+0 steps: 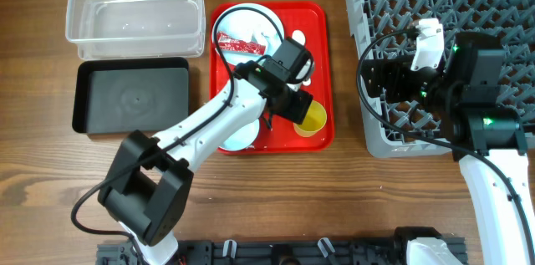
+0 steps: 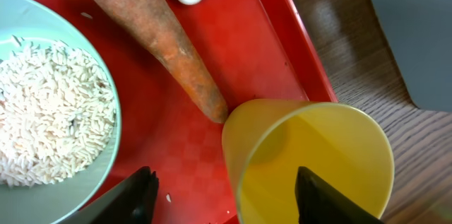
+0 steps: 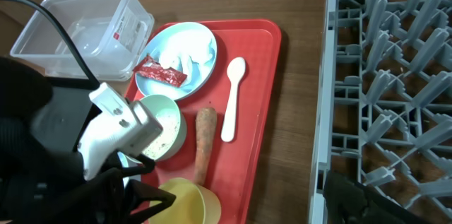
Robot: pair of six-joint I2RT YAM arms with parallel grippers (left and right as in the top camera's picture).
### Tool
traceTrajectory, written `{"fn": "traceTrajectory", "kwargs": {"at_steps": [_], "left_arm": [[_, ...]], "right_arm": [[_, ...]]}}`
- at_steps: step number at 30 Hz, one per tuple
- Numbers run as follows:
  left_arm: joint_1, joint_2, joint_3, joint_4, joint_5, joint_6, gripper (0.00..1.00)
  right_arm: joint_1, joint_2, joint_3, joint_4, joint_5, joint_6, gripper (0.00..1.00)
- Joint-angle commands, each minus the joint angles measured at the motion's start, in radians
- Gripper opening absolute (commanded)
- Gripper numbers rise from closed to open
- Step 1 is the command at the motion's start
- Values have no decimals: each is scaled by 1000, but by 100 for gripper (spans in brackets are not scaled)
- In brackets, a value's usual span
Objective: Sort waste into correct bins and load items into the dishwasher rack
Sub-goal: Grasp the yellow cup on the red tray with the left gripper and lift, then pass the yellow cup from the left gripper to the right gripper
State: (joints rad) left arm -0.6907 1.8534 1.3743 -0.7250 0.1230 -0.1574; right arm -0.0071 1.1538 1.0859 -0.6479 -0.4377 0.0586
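My left gripper (image 2: pixel 233 197) is open and straddles the wall of the yellow cup (image 2: pixel 318 153): one finger (image 2: pixel 332 199) is inside it, the other over the red tray (image 2: pixel 247 47). A carrot (image 2: pixel 162 40) lies beside the cup, its tip touching the rim. Left of the carrot is a pale blue bowl of rice (image 2: pixel 49 111). The white spoon (image 3: pixel 232 100) lies on the tray. A blue plate (image 3: pixel 180 58) holds a red wrapper (image 3: pixel 161 73) and tissue (image 3: pixel 187 51). My right gripper (image 1: pixel 368 81) hangs open and empty over the grey rack's (image 1: pixel 451 6) left edge.
The clear tub (image 1: pixel 134 10) stands at the back left with the black tub (image 1: pixel 129 98) in front of it, both left of the tray. A strip of bare wood separates tray and rack. The left arm (image 1: pixel 201 127) crosses the tray's front left corner.
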Motion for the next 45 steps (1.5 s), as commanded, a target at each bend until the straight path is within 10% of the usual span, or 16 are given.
{"fn": "traceTrajectory", "kwargs": {"at_steps": [1,9,15,21,31,45], "left_arm": [[-19,15,14,3,-55,-15,57],[-27,54,13,-4,-91,54,43],[-45,58,13,3,-99,71,4],[-12,19,34,-26,-76,27,4],[421,-186,62,-43,886,19,4],[545,-185,62,64,1375,18,4]], "right_arm": [[7,4,18,-1,-20,5,92],[7,4,17,-1,-20,4,92],[7,4,17,-2,-20,5,93],[7,4,17,-2,-56,32,100],[30,74,15,222,-501,-6,100],[227,247,15,644,-776,-6,98]]}}
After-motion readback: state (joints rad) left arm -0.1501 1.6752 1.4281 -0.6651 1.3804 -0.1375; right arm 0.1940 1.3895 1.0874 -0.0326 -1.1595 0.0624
